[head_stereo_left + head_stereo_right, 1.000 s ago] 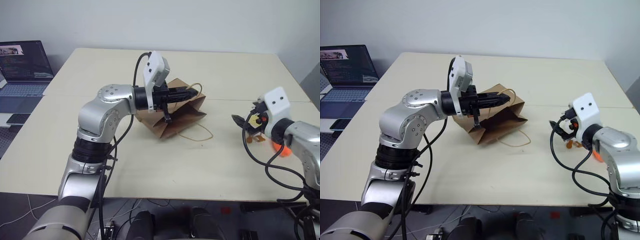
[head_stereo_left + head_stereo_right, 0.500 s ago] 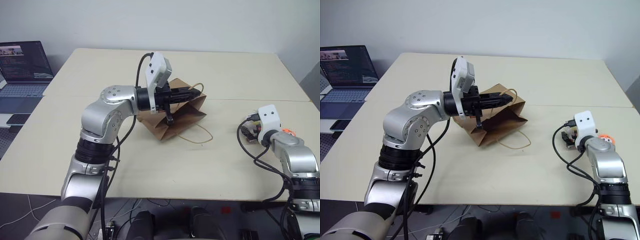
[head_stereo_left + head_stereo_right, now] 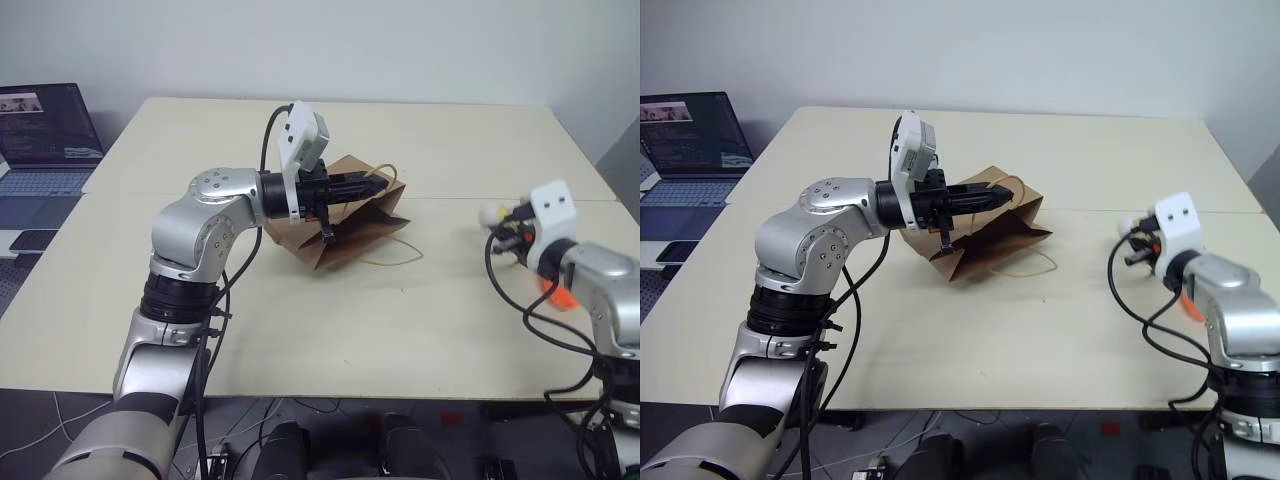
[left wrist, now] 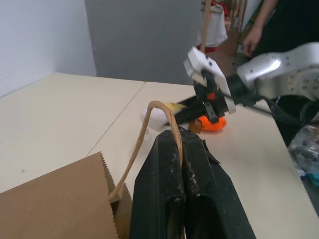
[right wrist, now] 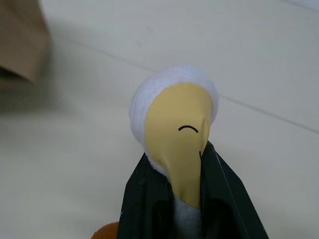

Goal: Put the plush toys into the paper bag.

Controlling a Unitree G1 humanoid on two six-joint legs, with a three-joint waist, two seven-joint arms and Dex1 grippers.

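Paper bag (image 3: 345, 215): plain brown kraft, lying tilted near the middle of the cream table (image 3: 300, 320), its mouth turned toward the robot's right. One tan twisted-cord handle lies loose on the tabletop beside the mouth. The other handle (image 4: 159, 124) rises from the serrated top edge and loops over the black fingers that pinch it.

Left gripper (image 3: 378, 184): level, pointing toward the robot's right, above the bag's upper edge. The two black fingers (image 4: 174, 199) are pressed together with the handle cord caught between them, lifting that side of the bag.

White plush toy (image 5: 174, 124): egg-shaped, white fleece round a yellow face with a small curved black mark. It sits off the table in the right gripper's grasp, at the table's right side and well apart from the bag; the rounded white top (image 3: 490, 212) and part of the yellow face show from the head views.

Right gripper (image 5: 175, 186): black fingers clamped on either side of the white toy's lower body, squeezing the yellow face narrow between them. In the left wrist view the same gripper appears across the table, holding the toy out in front of it.

Orange plush toy (image 3: 560, 297): a small bright orange shape on the table behind and below the right forearm, near the table's right edge. Its face cannot be made out.

Laptop (image 3: 45, 130): open, screen lit, on a separate surface to the robot's left.

Person (image 4: 279, 25): dark clothing and one hand visible in the background of the left wrist view.
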